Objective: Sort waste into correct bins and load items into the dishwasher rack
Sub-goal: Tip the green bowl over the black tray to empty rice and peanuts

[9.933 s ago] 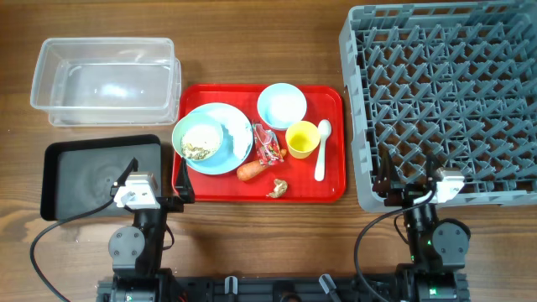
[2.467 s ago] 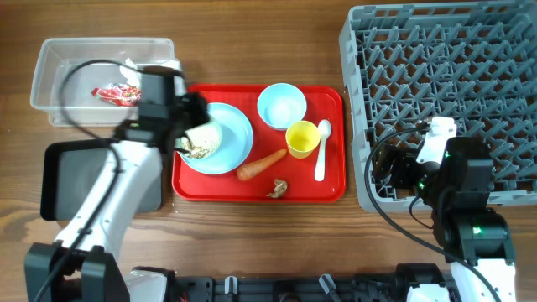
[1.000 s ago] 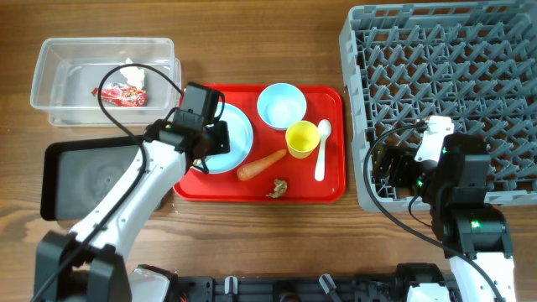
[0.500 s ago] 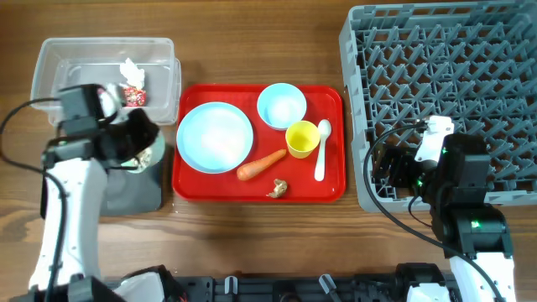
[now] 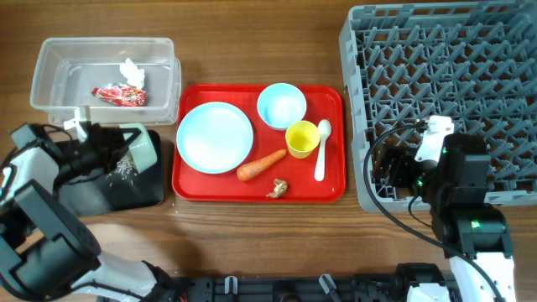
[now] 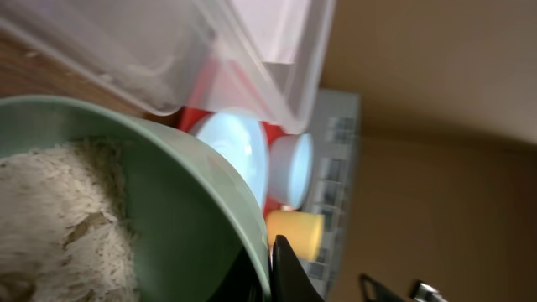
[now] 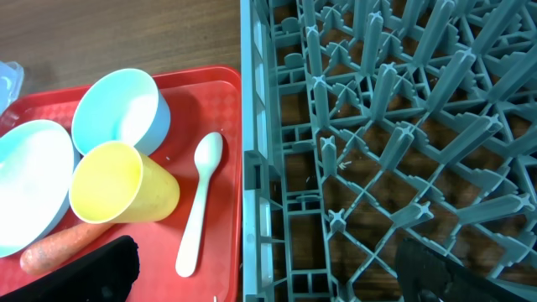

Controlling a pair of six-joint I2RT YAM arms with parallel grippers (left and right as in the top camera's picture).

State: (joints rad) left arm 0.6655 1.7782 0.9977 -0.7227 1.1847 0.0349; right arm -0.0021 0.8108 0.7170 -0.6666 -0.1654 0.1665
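Left claw (image 5: 114, 144), clamped on the bowl (image 5: 143, 149) rim, has carried it off the plate (image 5: 214, 137) and tips it over the black tray (image 5: 138, 190). Some rice (image 5: 124, 168) seems spilled there; most remains inside. Right claw (image 5: 386, 174) waits, spread wide, by the rack (image 5: 445, 50).

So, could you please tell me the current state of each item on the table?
Clear plastic rectangular tub: holds red crinkled wrapper and crumpled white tissue.
Pale green bowl: tipped over black tray, rice inside, gripped by left hand.
Round pale blue plate: empty, on red tray.
Small pale blue bowl: upright, empty.
Yellow cup: upright, empty.
Grey pegged rack: empty.
Right hand: open, empty.
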